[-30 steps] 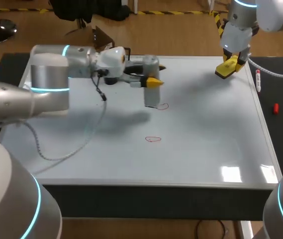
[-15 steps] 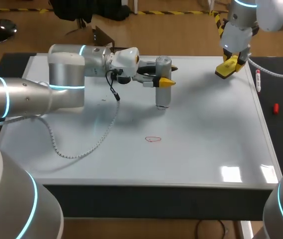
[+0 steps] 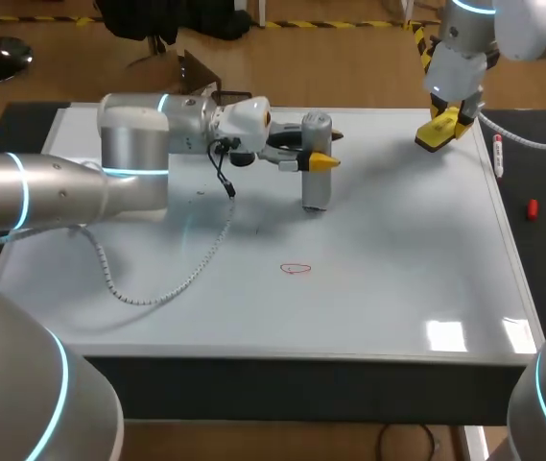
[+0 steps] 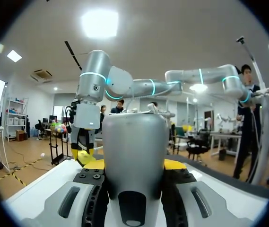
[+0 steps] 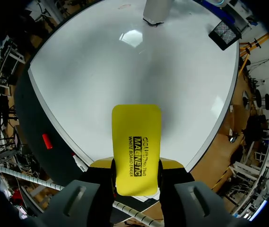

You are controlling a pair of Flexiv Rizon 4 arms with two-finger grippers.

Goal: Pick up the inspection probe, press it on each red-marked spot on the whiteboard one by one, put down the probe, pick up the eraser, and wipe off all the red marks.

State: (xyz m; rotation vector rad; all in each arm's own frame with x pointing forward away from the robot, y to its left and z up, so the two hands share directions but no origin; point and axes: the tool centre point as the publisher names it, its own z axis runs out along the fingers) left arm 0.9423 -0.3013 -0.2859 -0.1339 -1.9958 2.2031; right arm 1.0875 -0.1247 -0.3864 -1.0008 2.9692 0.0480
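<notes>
The head camera looks down from behind on the whole whiteboard [image 3: 397, 288]. Left wrist camera faces level, tight behind the probe [image 4: 133, 156]. Right wrist camera looks down past the eraser [image 5: 136, 146], sharing both.

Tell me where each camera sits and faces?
Head view: above, behind, looking down on the whiteboard; left arm, right arm show.
Left wrist view: on that wrist, facing across the board; left gripper grips the probe.
Right wrist view: on that wrist, facing down; right gripper grips the eraser.
Shared: both wrist views show the probe.
</notes>
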